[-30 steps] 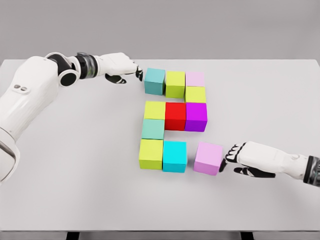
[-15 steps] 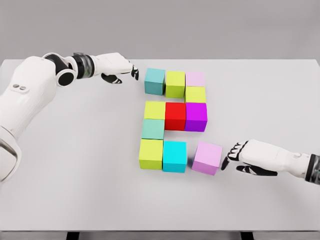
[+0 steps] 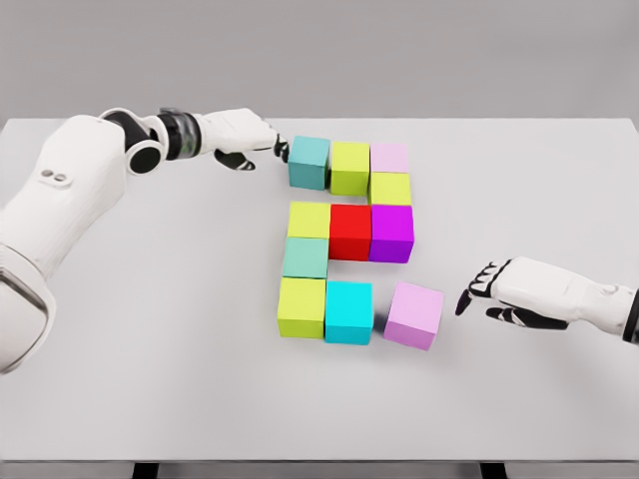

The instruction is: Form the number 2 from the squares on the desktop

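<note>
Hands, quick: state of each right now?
Left hand: open, empty, fingertips at the teal cube.
Right hand: open, empty, apart from the lilac cube.

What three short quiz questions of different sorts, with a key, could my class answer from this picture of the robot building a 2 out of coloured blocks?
1. True or false: the red block sits in the middle row of the figure.
2. Which block is turned askew, with a gap to its neighbour? A) teal block B) lilac block C) purple block
3. Fill in: the left hand is beside the ____ block.

Key:
1. True; it lies between a yellow-green block and the purple one.
2. B; it stands slightly apart from the cyan block, near the right hand.
3. Teal.
</note>
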You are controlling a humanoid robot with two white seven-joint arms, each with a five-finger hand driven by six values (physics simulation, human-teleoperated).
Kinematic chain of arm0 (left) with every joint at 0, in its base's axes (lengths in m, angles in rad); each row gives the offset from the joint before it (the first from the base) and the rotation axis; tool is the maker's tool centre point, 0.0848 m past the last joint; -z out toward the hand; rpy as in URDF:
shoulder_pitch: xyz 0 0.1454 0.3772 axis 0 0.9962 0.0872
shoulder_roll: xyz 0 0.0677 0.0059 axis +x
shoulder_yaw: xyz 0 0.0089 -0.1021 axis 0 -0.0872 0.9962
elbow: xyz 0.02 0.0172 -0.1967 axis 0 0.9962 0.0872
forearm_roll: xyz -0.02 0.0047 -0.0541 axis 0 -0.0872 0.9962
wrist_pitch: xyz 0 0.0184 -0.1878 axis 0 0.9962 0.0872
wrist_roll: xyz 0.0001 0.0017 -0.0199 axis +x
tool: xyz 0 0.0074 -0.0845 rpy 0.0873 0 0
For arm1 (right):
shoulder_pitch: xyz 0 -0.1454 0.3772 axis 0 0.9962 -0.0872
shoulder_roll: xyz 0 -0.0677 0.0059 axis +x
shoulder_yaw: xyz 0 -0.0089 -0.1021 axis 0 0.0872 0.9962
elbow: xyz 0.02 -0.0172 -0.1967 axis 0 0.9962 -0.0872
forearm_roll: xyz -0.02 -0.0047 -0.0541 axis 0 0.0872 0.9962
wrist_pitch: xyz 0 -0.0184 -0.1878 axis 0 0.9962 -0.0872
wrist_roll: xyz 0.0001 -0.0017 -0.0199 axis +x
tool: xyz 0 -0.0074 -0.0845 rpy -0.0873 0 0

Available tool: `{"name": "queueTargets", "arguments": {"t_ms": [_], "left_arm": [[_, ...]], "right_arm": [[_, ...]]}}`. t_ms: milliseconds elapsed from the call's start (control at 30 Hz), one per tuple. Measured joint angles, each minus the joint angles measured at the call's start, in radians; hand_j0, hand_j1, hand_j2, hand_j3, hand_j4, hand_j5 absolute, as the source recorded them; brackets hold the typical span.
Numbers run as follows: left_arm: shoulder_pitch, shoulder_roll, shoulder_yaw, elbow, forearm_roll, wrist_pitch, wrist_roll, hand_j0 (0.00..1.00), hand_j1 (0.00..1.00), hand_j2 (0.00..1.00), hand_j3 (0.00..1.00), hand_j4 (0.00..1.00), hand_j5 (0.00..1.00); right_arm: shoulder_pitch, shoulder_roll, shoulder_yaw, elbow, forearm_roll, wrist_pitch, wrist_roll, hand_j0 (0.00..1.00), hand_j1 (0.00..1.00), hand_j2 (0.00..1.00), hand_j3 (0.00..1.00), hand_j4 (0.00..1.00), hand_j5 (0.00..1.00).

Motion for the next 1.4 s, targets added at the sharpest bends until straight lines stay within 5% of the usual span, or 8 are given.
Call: {"name": "queueTargets", "arguments": {"t_ms": [1400], "left_arm": [[0.011,0.018,0.032,-0.004,-0.001,0.000,-0.012,0.72,0.72,0.72,0.72,0.72,0.72]], "right_arm": [[-0.043,0.065,0.042,-0.009,0.065,0.007,-0.002,0.58,0.58,0.58,0.58,0.58,0.58]]}}
